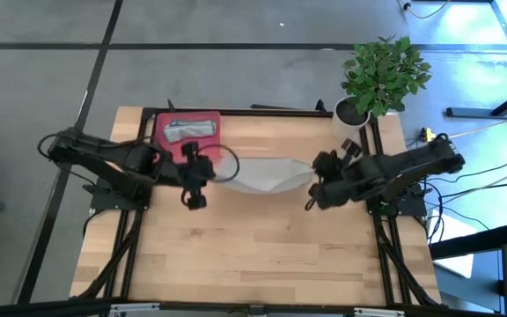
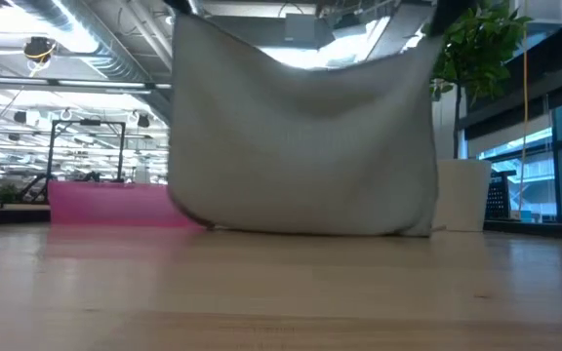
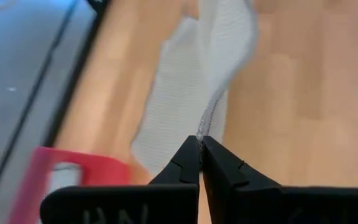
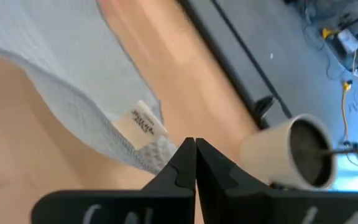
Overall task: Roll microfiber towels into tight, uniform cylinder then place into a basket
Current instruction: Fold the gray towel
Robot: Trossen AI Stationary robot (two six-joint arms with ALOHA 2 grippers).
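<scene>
grey towel (image 1: 267, 173) hanging stretched left-right, left end effector (image 3: 200, 144) and right end effector (image 4: 194, 148) clamped on its corners

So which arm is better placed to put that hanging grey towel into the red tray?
Probably the left. Both hands pinch the grey towel, lifted between them, but the left hand sits right beside the red tray, while the right hand is across the table near the potted plant.

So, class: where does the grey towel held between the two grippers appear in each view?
High view: grey towel at table centre.
Low view: towel hangs mid-picture.
Left wrist view: towel beyond the fingertips.
Right wrist view: towel with its label.
Shared landmark: red tray, except right wrist.
</scene>
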